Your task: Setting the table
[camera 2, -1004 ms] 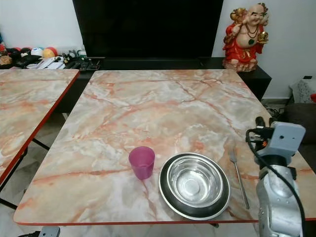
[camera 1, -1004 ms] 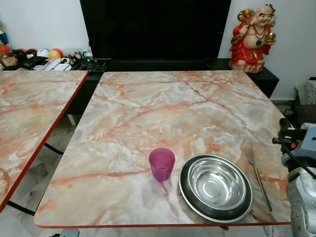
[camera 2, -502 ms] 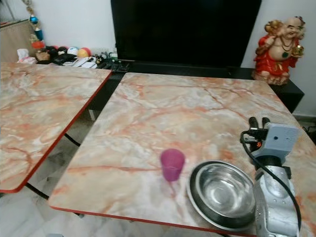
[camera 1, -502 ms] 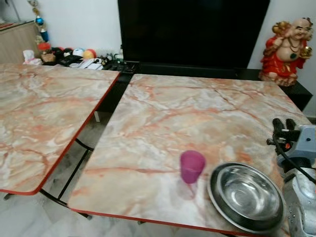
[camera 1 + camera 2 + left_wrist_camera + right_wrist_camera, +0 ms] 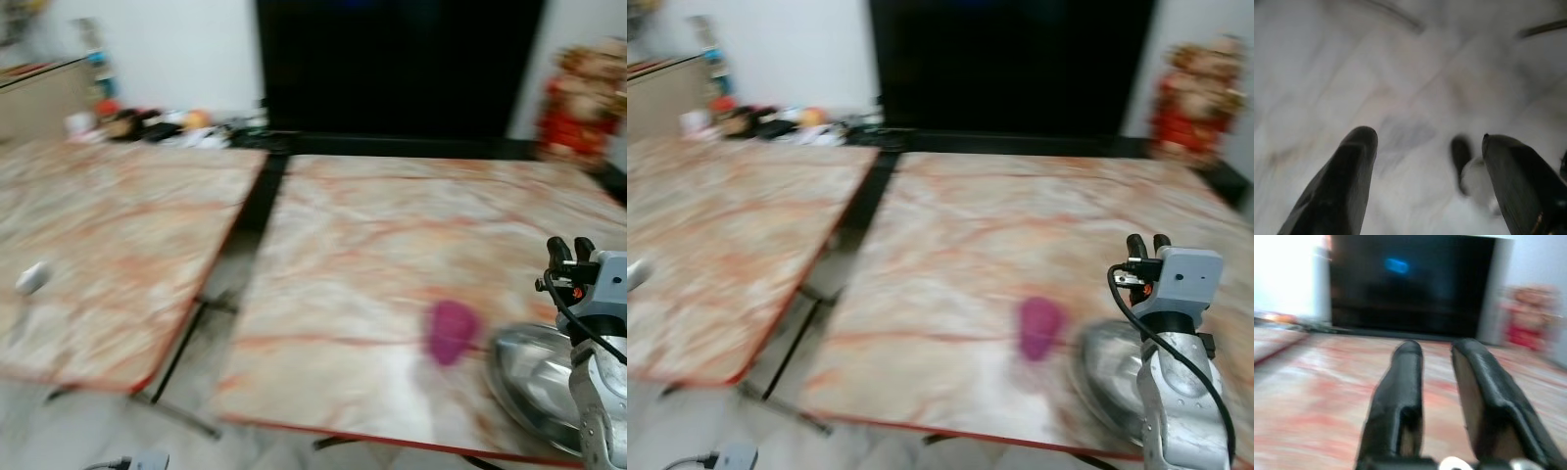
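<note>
— Where's the place setting from the right tool (image 5: 1149, 244)?

— Just left of it, at the near edge of the right bench (image 5: 392, 225): pink cup (image 5: 451, 332), then bowl (image 5: 534, 377) beside the arm. All blurred.

— Is that tool gripping anything?

— No. Its fingers stand a little apart, empty, raised above the bench.

— And the left tool (image 5: 1425, 186)?

— Spread wide, empty, over pale floor (image 5: 1352, 73). My guess is the right arm is nearer the setting; a small white thing (image 5: 32, 277) lies on the left bench (image 5: 118, 215).

Blurred head views look down across two marble tables (image 5: 372, 255); wrist views look along their tools.
</note>
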Controlling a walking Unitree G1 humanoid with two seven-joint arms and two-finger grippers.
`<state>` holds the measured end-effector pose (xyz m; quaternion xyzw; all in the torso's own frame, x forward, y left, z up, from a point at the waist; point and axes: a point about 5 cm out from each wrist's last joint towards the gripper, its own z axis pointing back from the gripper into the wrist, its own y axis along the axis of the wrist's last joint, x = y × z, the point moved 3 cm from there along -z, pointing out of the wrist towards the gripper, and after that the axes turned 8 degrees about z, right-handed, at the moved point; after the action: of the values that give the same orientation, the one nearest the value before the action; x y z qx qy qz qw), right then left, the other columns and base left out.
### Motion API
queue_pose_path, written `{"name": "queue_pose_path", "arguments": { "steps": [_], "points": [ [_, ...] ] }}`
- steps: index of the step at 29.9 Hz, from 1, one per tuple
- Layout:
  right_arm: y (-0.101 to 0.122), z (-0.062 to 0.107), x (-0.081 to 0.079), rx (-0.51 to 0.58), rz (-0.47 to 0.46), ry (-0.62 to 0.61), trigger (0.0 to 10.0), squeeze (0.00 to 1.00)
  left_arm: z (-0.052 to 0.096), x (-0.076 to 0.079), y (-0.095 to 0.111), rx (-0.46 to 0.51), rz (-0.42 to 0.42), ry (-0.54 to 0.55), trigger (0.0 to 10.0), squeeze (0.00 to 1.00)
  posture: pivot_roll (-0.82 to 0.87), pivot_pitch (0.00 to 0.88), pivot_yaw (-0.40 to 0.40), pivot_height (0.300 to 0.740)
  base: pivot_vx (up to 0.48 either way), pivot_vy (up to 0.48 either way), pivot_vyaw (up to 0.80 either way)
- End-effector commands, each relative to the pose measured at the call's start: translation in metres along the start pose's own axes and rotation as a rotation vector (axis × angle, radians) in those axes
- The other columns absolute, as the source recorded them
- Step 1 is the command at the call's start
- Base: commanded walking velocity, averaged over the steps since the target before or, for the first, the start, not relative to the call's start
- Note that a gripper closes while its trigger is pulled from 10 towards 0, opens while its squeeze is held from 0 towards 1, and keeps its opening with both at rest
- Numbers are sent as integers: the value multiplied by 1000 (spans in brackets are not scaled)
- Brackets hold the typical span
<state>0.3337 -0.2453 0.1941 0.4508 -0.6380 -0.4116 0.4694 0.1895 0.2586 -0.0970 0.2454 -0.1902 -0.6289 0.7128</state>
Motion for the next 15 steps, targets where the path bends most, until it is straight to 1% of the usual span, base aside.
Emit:
{"name": "queue_pose_path", "arguments": {
  "steps": [1, 7, 15],
  "points": [
    [4, 0, 10, 16, 2, -27, 10000, 0, 0, 4, -5, -18, 19, -6, 10000, 0, -37, 0, 13, 740, 0, 386, 0],
    [4, -1, 12, 13, -2, -34, 10000, 0, 1, 2, -8, -21, 30, 2, 10000, 0, -33, 0, 12, 740, 0, 389, 0],
    [4, -3, 6, 13, -22, -31, 10000, 0, 1, -1, -8, -19, 41, 11, 10000, 0, -25, 7, 14, 740, 0, 386, 0]
  ]
}}
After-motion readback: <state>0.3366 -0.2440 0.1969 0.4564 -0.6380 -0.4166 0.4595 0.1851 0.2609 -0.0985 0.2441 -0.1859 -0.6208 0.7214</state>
